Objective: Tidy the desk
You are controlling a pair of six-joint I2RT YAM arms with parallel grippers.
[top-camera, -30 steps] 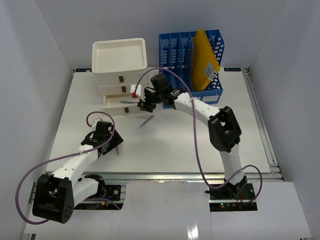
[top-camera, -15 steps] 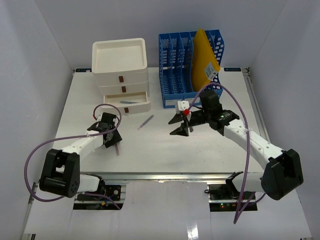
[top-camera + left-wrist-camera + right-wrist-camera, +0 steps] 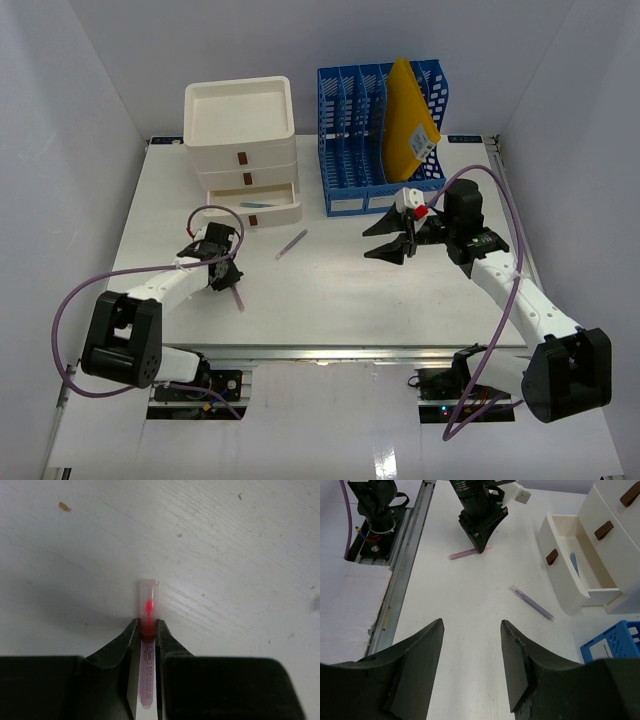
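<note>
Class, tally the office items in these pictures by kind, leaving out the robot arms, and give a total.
Pens on the desk: 2 (pink pen, purple pen)
Blue pen-like item in open drawer: 1
White three-drawer box: 1
Blue file rack: 1
Yellow envelope: 1
Total: 6

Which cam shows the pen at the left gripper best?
Left wrist: pen sits dead centre, red ink visible, clamped by left gripper. Top external shows a thin sliver; right wrist shows it small, far off.

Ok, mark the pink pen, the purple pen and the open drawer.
pink pen [image 3: 149,605], left wrist view, clear cap end.
purple pen [image 3: 532,602], right wrist view, mid-barrel.
open drawer [image 3: 565,580], right wrist view, front panel.
</note>
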